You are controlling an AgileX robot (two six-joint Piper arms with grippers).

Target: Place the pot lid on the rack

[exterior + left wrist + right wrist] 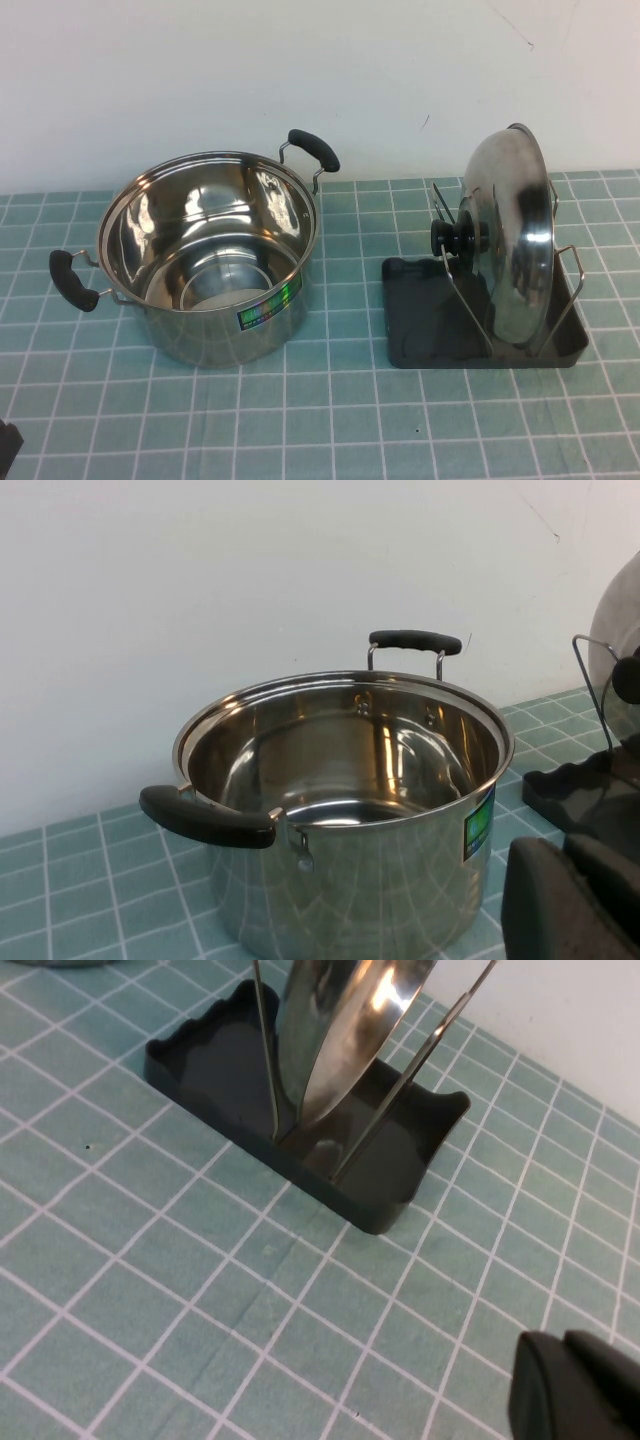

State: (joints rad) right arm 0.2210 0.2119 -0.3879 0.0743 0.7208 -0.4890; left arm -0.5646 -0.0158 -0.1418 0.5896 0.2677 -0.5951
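Note:
The shiny steel pot lid (512,235) stands on edge in the dark grey rack (430,320), leaning between its wire loops, with its black knob (458,238) facing the pot. In the right wrist view the lid's lower edge (340,1040) rests in the rack's tray (200,1070). My right gripper (563,1350) is shut and empty, well above the table on the near side of the rack. My left gripper (568,860) is shut and empty, beside the pot near the table's front left corner; only its tip (8,440) shows in the high view.
A lidless steel pot (205,255) with two black handles (72,280) stands at the left, also in the left wrist view (350,800). A white wall runs behind the green tiled table (320,420).

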